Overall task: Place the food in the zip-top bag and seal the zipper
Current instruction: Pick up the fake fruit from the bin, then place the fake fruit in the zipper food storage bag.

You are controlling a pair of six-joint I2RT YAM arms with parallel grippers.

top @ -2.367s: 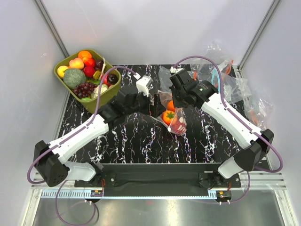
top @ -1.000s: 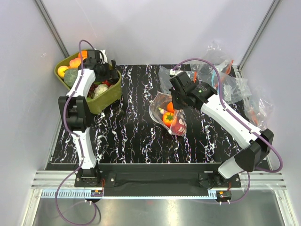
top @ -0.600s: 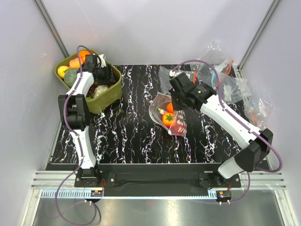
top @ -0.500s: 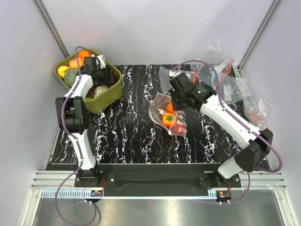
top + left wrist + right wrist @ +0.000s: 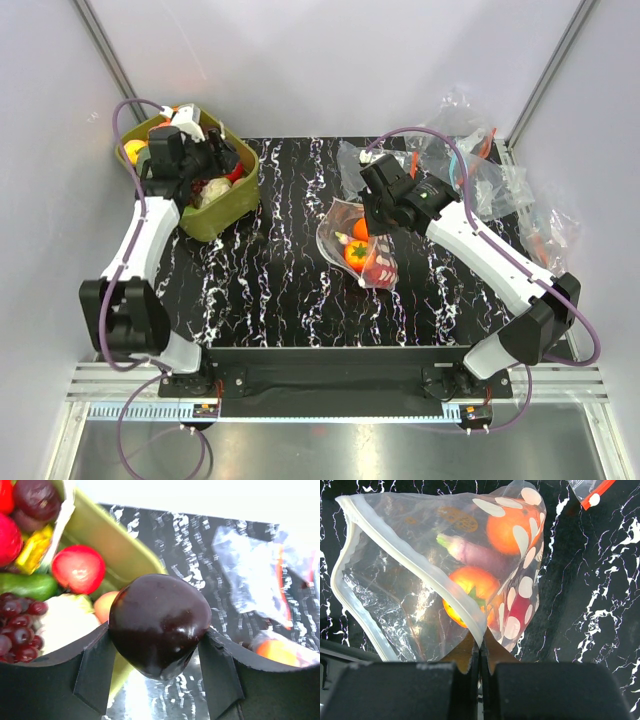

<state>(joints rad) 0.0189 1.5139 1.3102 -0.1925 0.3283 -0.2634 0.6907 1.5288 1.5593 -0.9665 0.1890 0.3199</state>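
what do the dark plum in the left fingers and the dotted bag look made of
The dark plum: probably moulded plastic, glossy; sharp highlights on a smooth, even skin. Whether hard or soft cannot be told. The dotted bag: thin clear plastic film, shiny; it wrinkles, glares, and the food shows through; the white dots look printed.
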